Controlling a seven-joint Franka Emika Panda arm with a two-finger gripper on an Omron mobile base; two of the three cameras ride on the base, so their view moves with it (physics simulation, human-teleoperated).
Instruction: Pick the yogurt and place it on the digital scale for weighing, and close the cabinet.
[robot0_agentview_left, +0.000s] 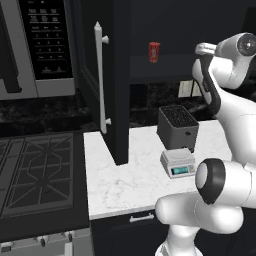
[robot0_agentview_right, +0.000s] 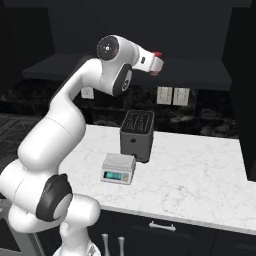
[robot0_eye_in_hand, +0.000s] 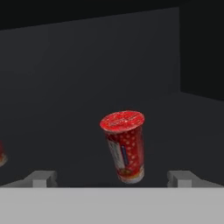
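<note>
Fingers (robot0_eye_in_hand: 112, 179) stand wide apart and hold nothing, one tip (robot0_eye_in_hand: 41, 178) to each side of the yogurt (robot0_eye_in_hand: 124, 145), which sits just ahead of them on the cabinet shelf (robot0_eye_in_hand: 183, 131), tilted in this rolled view. It looks like a light, thin-walled tapered cup with a smooth skin, likely to slip or dent, so I would close gently on its mid-body below the rim. Well below the fingers, the scale (robot0_agentview_left: 178, 163) waits on the surface (robot0_agentview_left: 125, 185), beside the open door (robot0_agentview_left: 107, 80)
</note>
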